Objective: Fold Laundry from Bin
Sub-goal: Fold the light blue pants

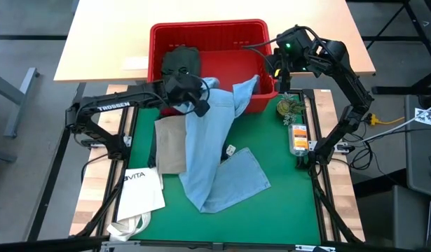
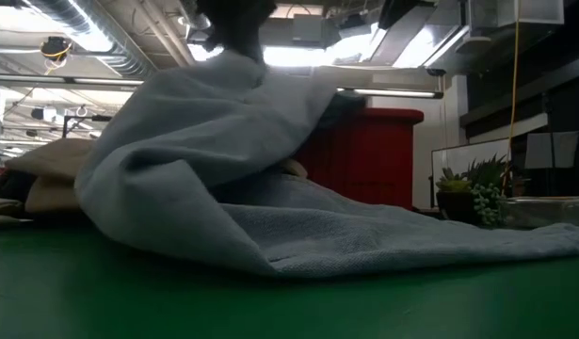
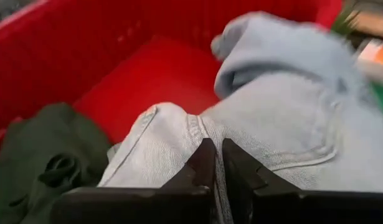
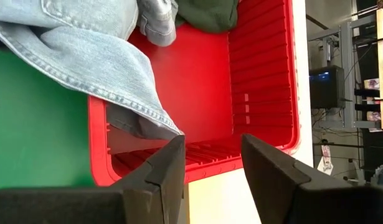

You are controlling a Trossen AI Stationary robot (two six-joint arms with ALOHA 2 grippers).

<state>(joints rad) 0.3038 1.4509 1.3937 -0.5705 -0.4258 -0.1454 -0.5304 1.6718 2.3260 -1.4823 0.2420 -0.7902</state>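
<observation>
Green mat (image 2: 129, 301) bears light blue jeans (image 2: 223, 169) before red bin (image 2: 374, 155).

Light blue jeans (image 1: 219, 150) drape from the red bin (image 1: 208, 31) onto the mat, beside tan trousers (image 1: 171, 143).
</observation>
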